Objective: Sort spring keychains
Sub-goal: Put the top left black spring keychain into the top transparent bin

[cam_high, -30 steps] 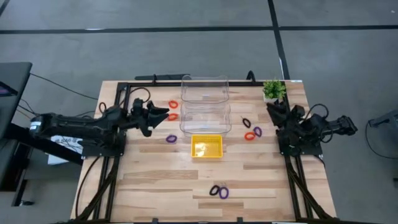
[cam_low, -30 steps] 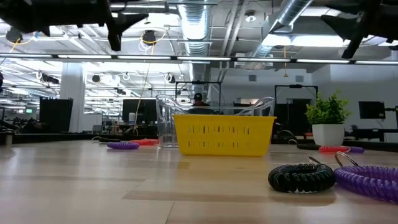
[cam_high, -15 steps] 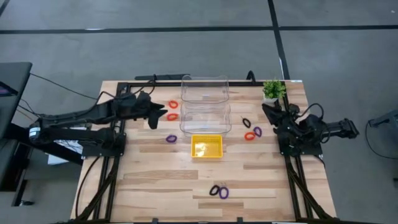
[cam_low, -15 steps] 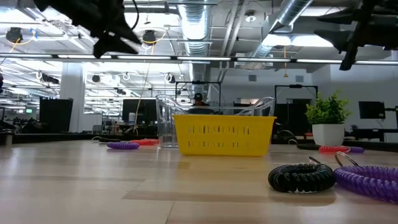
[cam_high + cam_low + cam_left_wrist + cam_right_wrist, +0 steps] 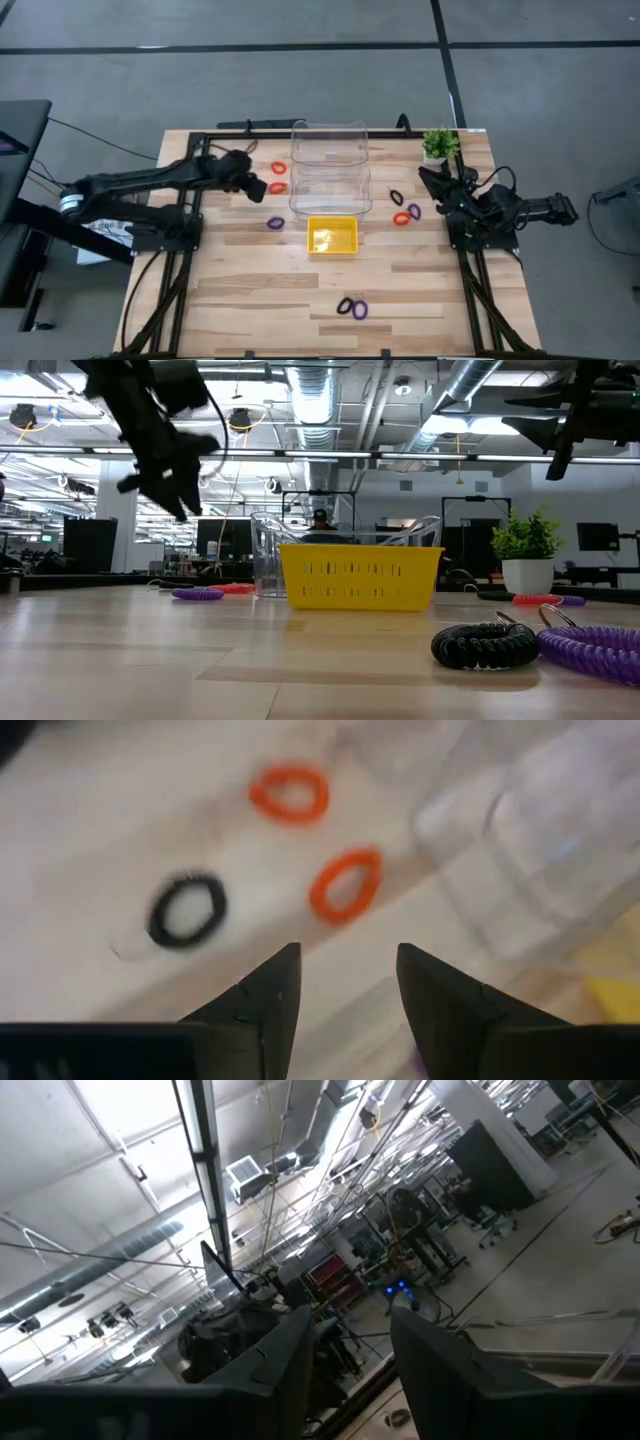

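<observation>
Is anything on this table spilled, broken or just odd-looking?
Nothing looks spilled or broken. The spring keychains lie scattered loose over the table, none yet in the yellow tray or the clear bin. That fits unsorted work, not a mishap.

No text, label, brand, number or sign can be read anywhere in these views.
</observation>
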Robot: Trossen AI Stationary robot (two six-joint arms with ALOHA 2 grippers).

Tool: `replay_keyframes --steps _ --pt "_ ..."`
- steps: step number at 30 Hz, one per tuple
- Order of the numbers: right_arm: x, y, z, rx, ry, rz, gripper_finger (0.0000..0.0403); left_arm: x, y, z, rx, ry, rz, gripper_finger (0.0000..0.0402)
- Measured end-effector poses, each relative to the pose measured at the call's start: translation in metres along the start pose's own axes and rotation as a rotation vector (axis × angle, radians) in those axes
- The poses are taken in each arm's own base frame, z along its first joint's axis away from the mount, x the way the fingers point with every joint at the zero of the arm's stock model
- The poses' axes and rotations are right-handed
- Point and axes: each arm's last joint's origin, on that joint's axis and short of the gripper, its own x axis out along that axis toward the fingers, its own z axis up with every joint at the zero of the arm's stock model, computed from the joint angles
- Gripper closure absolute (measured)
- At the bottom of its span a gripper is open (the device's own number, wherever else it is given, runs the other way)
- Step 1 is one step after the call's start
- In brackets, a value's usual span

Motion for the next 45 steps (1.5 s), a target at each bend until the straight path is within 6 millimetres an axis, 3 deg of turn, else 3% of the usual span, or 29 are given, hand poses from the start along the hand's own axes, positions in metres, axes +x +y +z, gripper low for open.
replay_keyframes --steps 4,8,21,31,35,45 --pt "0.0 0.0 0.0 0.0 0.0 0.001 0.0273 0.027 -0.001 -0.003 -0.004 0.156 0.007 0.0238" --pt "0.0 0.0 0.0 0.02 0.001 0.001 0.0273 0.042 0.001 -0.007 -0.01 0.263 0.03 0.0238" --pt "0.0 0.0 -0.001 0.019 0.013 -0.002 0.0273 0.044 0.021 0.003 0.007 0.154 0.237 0.0238" --pt "0.0 -0.001 -0.004 0.038 0.035 -0.011 0.0273 0.049 0.033 0.016 0.071 0.129 0.184 0.0238" --pt "0.0 -0.001 -0.004 0.038 0.035 -0.011 0.0273 0.056 0.035 0.015 0.154 0.173 0.172 0.0238" --pt "0.0 -0.001 -0.004 0.038 0.035 -0.011 0.0273 0.088 0.037 0.008 0.169 0.292 0.191 0.0238"
